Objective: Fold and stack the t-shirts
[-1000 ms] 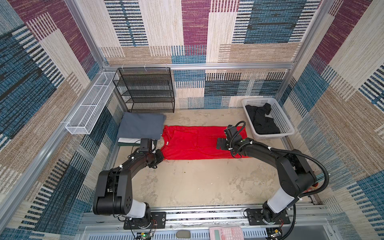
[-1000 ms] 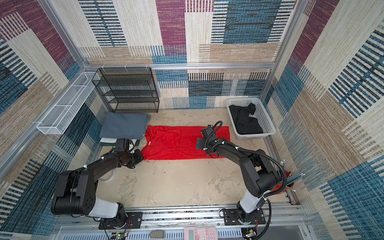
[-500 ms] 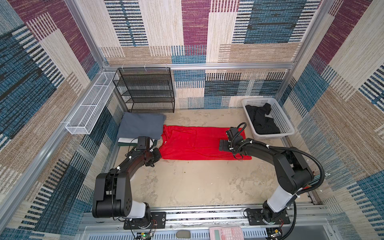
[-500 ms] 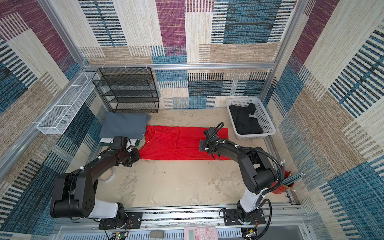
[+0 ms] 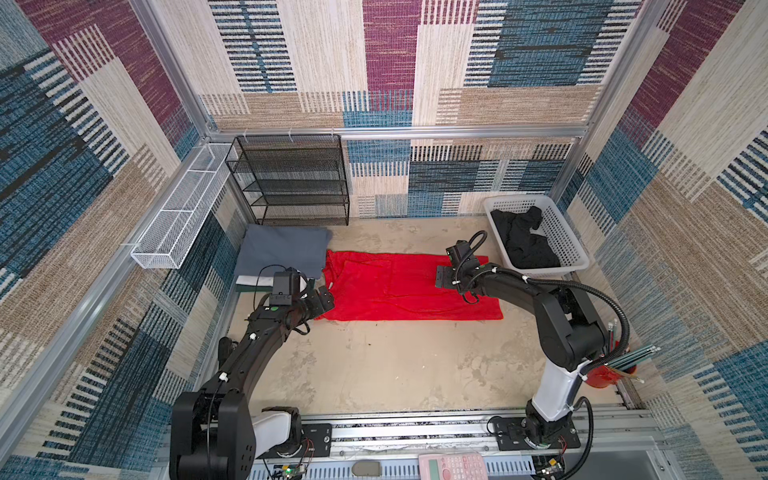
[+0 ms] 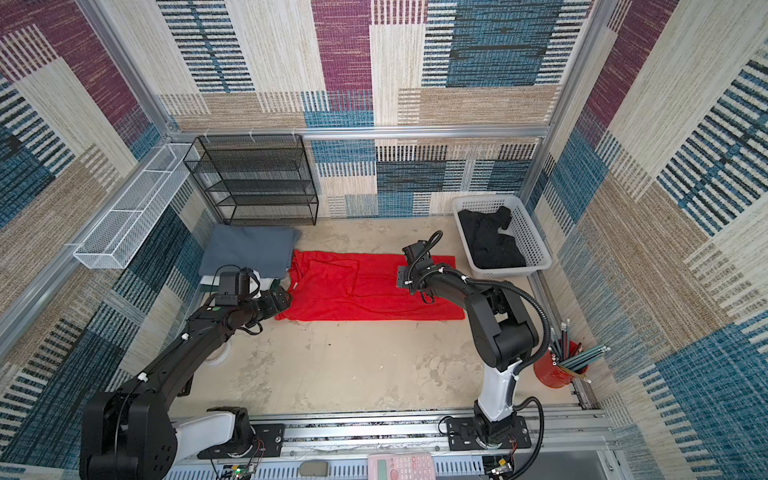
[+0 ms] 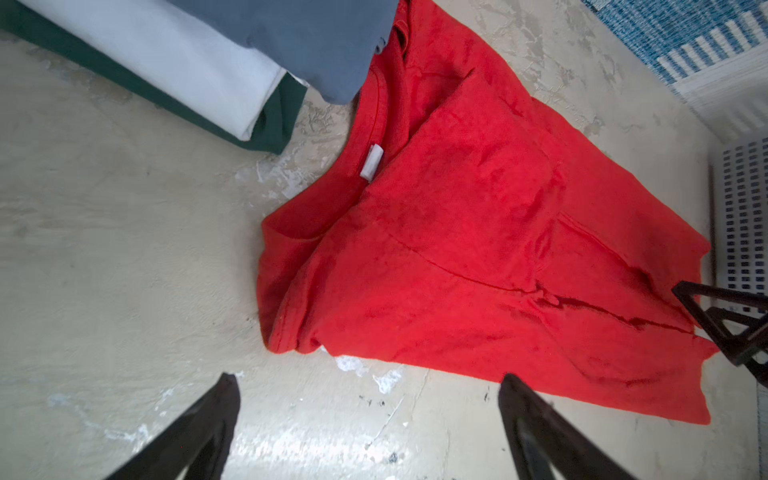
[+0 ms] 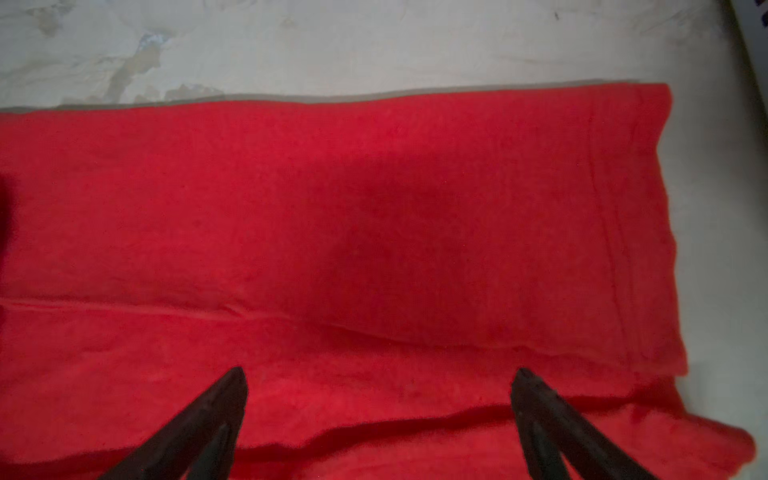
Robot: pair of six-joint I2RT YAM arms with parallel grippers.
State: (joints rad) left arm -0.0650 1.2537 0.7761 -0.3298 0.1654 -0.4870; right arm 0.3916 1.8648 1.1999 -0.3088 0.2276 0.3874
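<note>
A red t-shirt lies folded into a long strip across the table in both top views, its white neck label at the left end. My left gripper stands open over bare table just off that end's near corner, holding nothing. My right gripper hovers open above the strip's right part, empty. At the back left, a grey t-shirt tops a stack with a white one and a dark green one. A black t-shirt sits crumpled in the white basket.
A black wire shelf stands against the back wall, and a white wire tray hangs on the left wall. A red cup of pencils is at the right edge. A pink calculator lies on the front rail.
My left gripper has opened and let go of the red t-shirt's left end, which now lies flat. The right gripper stayed open over the shirt and barely moved.
</note>
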